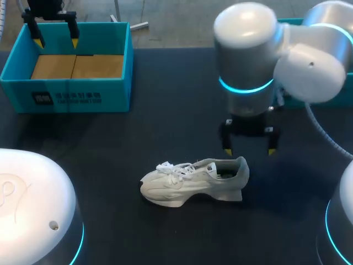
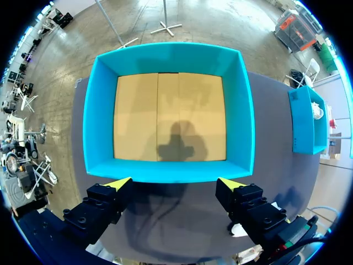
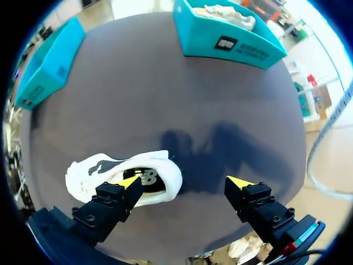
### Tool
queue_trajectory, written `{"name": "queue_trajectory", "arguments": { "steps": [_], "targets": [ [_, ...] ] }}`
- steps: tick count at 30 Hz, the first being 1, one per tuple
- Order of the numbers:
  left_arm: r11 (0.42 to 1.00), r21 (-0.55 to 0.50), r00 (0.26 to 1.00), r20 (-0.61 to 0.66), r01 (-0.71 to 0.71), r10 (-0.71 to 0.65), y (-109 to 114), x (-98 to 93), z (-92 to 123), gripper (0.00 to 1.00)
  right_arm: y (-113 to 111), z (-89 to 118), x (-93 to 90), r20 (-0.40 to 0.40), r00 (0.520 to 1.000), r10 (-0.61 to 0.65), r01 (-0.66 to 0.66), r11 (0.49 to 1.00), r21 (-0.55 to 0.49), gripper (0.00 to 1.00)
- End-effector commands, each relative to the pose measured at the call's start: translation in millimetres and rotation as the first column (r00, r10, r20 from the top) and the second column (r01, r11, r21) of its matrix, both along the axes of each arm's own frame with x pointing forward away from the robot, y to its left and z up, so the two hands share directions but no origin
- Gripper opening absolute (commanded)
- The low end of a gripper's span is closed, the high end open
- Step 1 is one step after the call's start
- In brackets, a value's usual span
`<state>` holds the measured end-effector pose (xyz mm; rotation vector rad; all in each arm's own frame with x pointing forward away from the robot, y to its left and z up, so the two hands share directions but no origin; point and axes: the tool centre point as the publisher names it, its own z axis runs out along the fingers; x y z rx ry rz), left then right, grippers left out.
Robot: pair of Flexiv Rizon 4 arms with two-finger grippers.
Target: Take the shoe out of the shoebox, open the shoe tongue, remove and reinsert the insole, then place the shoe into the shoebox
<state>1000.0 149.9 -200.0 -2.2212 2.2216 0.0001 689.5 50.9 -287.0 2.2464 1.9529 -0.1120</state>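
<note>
The shoe [image 1: 190,182] is white to off-white all over, laces included, with a slightly greyer heel. Seen from the right wrist, its inside looks dark, possibly black, with a pale mark. The shoebox [image 1: 71,96] has bright teal walls and a plain tan cardboard floor crossed by 1 seam, and its front wall carries a small dark patch beside dark print. The tabletop [image 1: 165,121] is a flat, very dark navy-grey. The left claw [image 1: 56,38] and right claw [image 1: 249,150] are each black with 2 yellow tips. The right arm [image 1: 248,55] is glossy white over silver-grey, banded by glowing cyan rings. A second box [image 3: 231,41] is the same teal.
</note>
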Motion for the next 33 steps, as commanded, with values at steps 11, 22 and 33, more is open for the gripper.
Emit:
{"name": "queue_trajectory", "arguments": {
  "steps": [11,22,33],
  "targets": [
    [1.000,0.000,1.000,0.000,0.000,0.000,0.0,0.0,0.0,1.00,-39.2,24.6,-12.7,0.104,0.936,0.337,-0.352,0.912,0.210,1.00],
    [1.000,0.000,1.000,0.000,0.000,0.000,0.0,0.0,0.0,1.00,-50.0,34.9,-16.4,0.120,0.857,0.500,-0.514,0.820,0.252,1.00],
    [1.000,0.000,1.000,0.000,0.000,0.000,0.0,0.0,0.0,1.00,-58.1,31.2,-10.5,0.279,0.771,0.573,-0.637,0.701,0.321,1.00]
  ]
}}
